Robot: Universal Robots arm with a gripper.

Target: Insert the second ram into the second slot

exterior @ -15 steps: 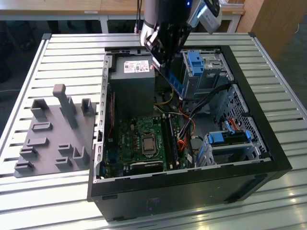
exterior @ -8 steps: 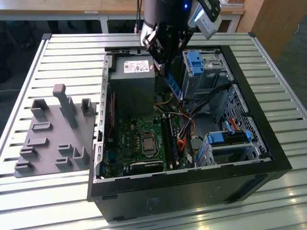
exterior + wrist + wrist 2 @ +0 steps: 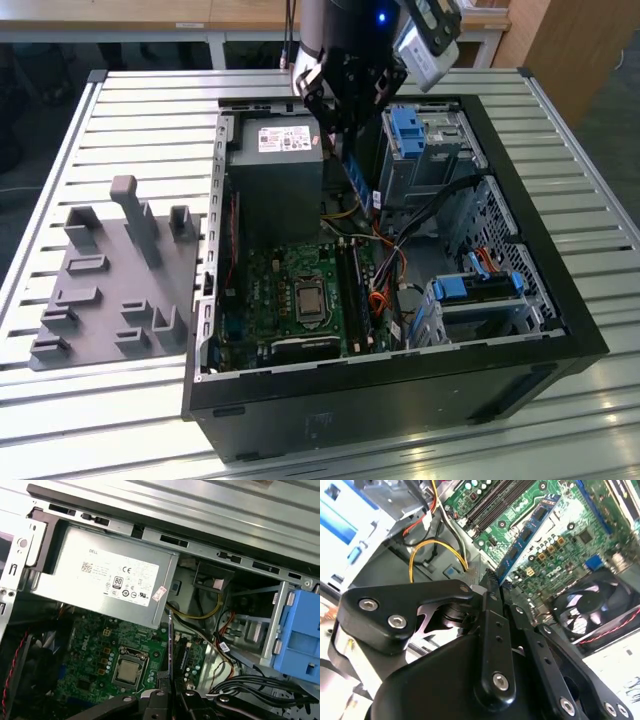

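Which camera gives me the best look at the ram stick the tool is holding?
The second wrist view: the second ram shows its blue face and chips, pinched in the tool. The first wrist view sees it edge-on, as a thin line. The exterior view shows a blue strip under the tool.

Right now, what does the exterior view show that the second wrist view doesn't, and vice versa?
Exterior view's extras: the grey fixture plate on the slatted table, and the power supply. Second wrist view's extra: the fan. Shared: the claw shut on the ram, held over the motherboard.
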